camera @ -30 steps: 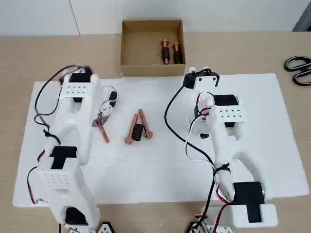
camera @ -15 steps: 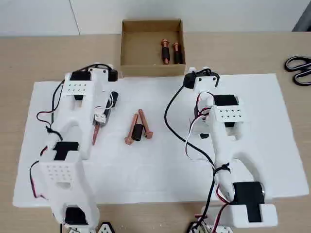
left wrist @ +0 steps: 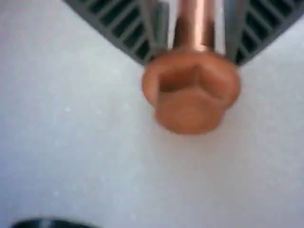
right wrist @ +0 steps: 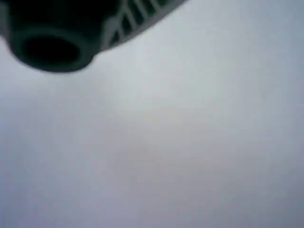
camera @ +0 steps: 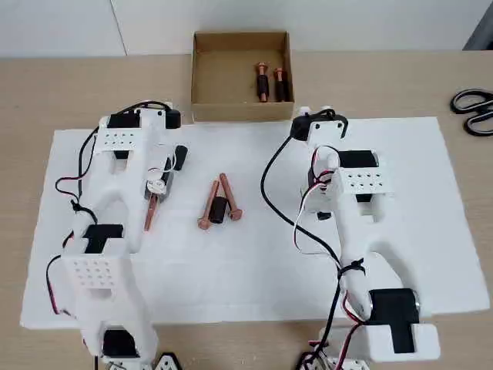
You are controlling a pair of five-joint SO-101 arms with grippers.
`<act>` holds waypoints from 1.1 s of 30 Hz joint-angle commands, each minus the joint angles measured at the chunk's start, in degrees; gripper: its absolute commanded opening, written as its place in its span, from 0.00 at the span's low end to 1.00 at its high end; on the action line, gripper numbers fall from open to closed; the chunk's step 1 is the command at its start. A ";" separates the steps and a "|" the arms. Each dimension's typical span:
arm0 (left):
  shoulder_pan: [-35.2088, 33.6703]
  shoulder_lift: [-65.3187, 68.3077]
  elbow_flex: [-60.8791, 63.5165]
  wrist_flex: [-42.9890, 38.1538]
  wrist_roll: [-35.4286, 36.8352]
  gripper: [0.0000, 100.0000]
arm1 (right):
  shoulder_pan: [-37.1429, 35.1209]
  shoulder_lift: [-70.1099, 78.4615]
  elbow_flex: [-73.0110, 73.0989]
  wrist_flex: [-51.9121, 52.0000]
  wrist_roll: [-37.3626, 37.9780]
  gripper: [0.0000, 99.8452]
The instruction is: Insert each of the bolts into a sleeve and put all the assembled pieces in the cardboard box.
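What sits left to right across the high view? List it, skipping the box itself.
Bolt in the left claw → loose bolts with a sleeve → two assembled pieces in the cardboard box → right arm → scissors.

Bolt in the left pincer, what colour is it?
The bolt is copper-coloured, clearest in the left wrist view.

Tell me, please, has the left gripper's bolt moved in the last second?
Yes. The bolt has swung: its free end now sits farther left, away from the loose bolts.
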 commanded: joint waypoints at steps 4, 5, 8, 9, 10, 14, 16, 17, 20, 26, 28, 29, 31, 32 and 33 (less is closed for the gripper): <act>-0.18 -0.09 -1.80 -2.81 0.53 0.09 | -0.13 -3.03 -0.26 -0.40 -0.70 0.00; -0.09 -0.09 -1.98 -2.64 0.53 0.09 | -0.13 -3.03 -0.26 -0.40 -0.70 0.00; -0.18 -0.09 -2.68 -2.81 0.53 0.09 | -0.13 -3.03 -0.26 -0.40 -0.70 0.00; -0.18 -0.09 -3.12 -2.81 0.53 0.09 | -0.13 -3.03 -0.26 -0.48 -0.70 0.00; -0.18 -0.09 -3.56 -2.81 0.62 0.09 | -0.13 -3.03 -0.26 -0.48 -0.70 0.00; -0.09 0.44 -5.14 -2.90 1.67 0.09 | -0.13 -3.03 -0.26 -0.57 -0.79 0.00; 0.00 0.44 -5.14 -3.52 1.67 0.09 | -0.13 -3.03 -0.26 -0.66 -0.79 0.00; 0.00 0.44 -5.14 -3.60 1.67 0.09 | -0.13 -3.03 -0.26 -0.66 -0.79 0.00; 0.00 0.44 -5.05 -3.60 1.67 0.08 | -0.13 -3.03 -0.26 -0.66 -0.79 0.00; 0.00 0.44 -4.97 -3.25 1.76 0.01 | -0.13 -3.03 -0.26 -0.66 -0.79 0.00; -0.09 0.44 -4.97 -3.25 1.76 0.01 | -0.13 -3.03 -0.26 -0.66 -0.79 0.00; 0.00 0.44 -4.70 -3.25 1.76 0.01 | -0.13 -3.03 -0.26 -0.66 -0.79 0.00; 0.18 0.44 -4.18 -3.25 1.76 0.01 | -0.13 -3.03 -0.26 -0.66 -0.79 0.00; 0.18 0.44 -4.09 -3.25 1.76 0.01 | -0.13 -3.03 -0.26 -0.66 -0.79 0.00; 0.18 0.09 -4.09 -3.25 1.76 0.01 | -0.13 -3.03 -0.26 -0.66 -0.79 0.00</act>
